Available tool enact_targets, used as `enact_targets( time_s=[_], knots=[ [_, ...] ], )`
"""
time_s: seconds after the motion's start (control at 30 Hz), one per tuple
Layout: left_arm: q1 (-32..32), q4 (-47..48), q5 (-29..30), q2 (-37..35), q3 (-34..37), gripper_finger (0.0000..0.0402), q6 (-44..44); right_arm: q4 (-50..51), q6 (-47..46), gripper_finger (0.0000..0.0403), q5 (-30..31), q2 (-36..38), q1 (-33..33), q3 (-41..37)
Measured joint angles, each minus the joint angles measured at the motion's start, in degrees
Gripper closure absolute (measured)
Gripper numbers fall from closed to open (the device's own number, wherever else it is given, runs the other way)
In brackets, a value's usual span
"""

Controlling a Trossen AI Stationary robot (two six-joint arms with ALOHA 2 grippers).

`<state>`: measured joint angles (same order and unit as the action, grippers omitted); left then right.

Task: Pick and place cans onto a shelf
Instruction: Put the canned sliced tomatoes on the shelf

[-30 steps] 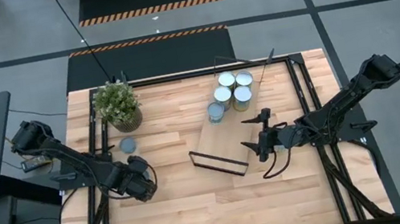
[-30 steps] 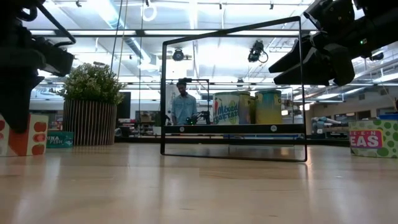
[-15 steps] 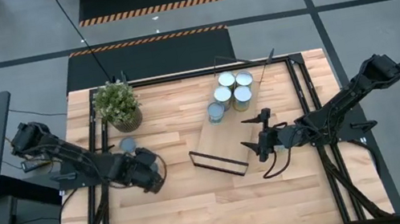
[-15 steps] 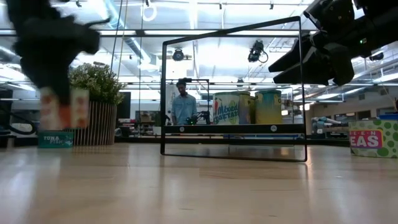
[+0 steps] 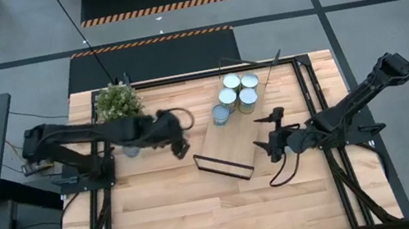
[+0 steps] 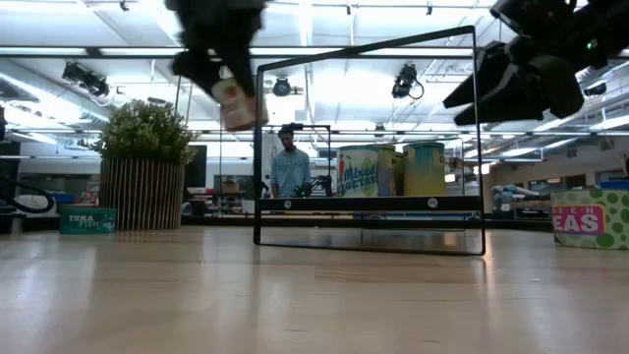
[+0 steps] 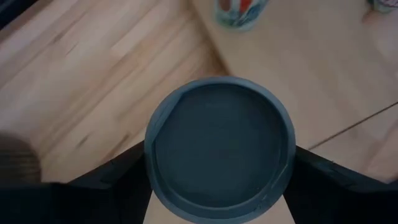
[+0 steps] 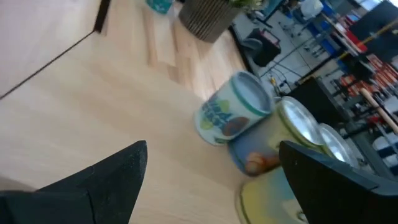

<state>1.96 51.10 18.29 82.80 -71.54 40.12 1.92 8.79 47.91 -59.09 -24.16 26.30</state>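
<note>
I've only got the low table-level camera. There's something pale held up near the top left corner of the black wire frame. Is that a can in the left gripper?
Observer: Yes. The left wrist view shows a small round tin with a grey-blue top clamped between the fingers of the left gripper.
Operator: Where is it over the table?
Observer: From above, it is just off the left edge of the long light-wood shelf board, towards its near end.
Operator: And the right gripper?
Observer: The right gripper is by the shelf's right edge; its own wrist view shows the fingers wide apart with nothing between them.
</note>
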Motion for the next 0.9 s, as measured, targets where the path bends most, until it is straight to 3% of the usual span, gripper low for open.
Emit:
enact_targets(
  time_s=[0.27, 0.6, 0.9],
  knots=[
    [-5.49, 0.61, -5.66, 16.22, -16.08, 0.0107, -8.05, 10.38, -7.34, 0.003, 2.09, 9.58, -1.54, 0.07],
    [-6.88, 11.15, -12.26, 33.43, -35.79, 0.0107, -3.26, 13.73, -10.36, 0.003, 1.9, 11.46, -1.75, 0.03],
    [-6.92, 10.47, -10.65, 38.83, -37.84, 0.0107, 2.82, 13.14, -10.54, 0.003, 1.19, 11.05, -1.74, 0.02]
  ],
)
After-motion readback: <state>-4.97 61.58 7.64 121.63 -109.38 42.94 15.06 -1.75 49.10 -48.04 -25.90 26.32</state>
